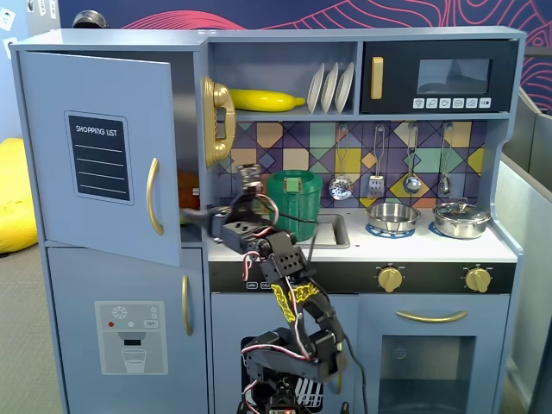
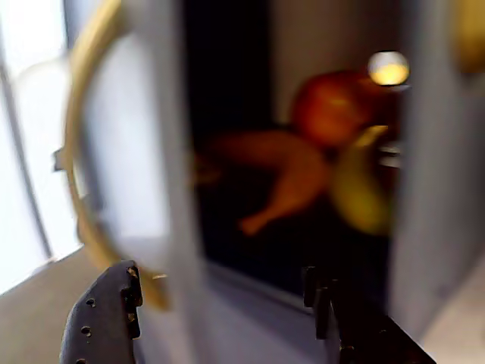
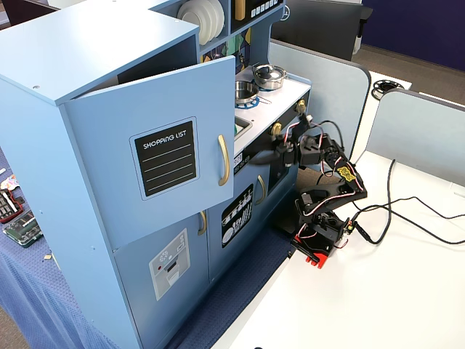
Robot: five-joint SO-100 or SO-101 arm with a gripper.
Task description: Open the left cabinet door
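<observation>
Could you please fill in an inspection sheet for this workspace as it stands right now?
Surface: white table, bare apart from the arm and its cables.
Job's things: left door swung partly open; gold handle free of the gripper.
Clutter: blurred toy food inside the cabinet; banana, plates, green pot and pans on the toy kitchen.
Grippers: gripper open, short of the door's free edge.
Cables: black cables trailing across the table.
Surroundings: grey partitions; blue cloth with small items at left.
</observation>
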